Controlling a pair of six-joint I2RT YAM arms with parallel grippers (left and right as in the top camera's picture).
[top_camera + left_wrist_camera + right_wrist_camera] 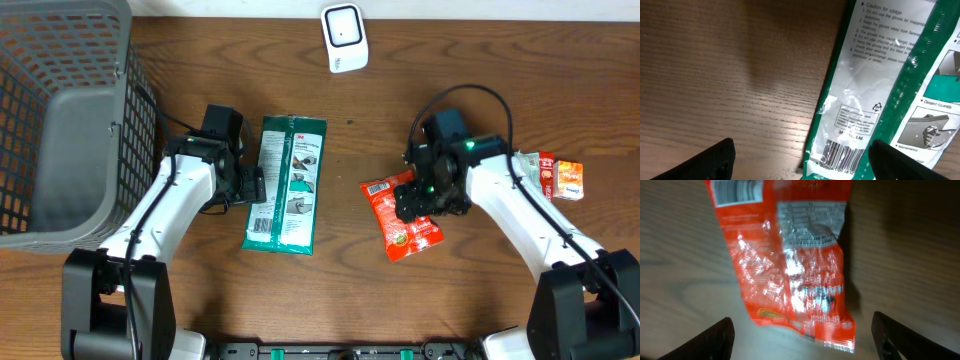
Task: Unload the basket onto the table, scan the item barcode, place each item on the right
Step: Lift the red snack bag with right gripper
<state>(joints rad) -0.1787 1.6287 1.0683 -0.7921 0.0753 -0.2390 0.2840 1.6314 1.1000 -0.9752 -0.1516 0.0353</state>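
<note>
A green and white 3M glove packet [287, 185] lies flat left of centre, and its barcode [842, 157] shows at the packet's near end in the left wrist view. My left gripper [250, 187] [802, 162] is open at the packet's left edge, its jaws wide on either side of the barcode end. A red snack bag [405, 220] [790, 255] lies flat right of centre, with a barcode [735, 191] at its far end. My right gripper [422, 195] [802, 340] hovers open over the bag and holds nothing. The white scanner [344, 38] stands at the back.
A grey mesh basket [60, 120] fills the far left of the table. Small red and orange boxes [558, 178] lie at the right, beside my right arm. Bare wood runs along the front edge.
</note>
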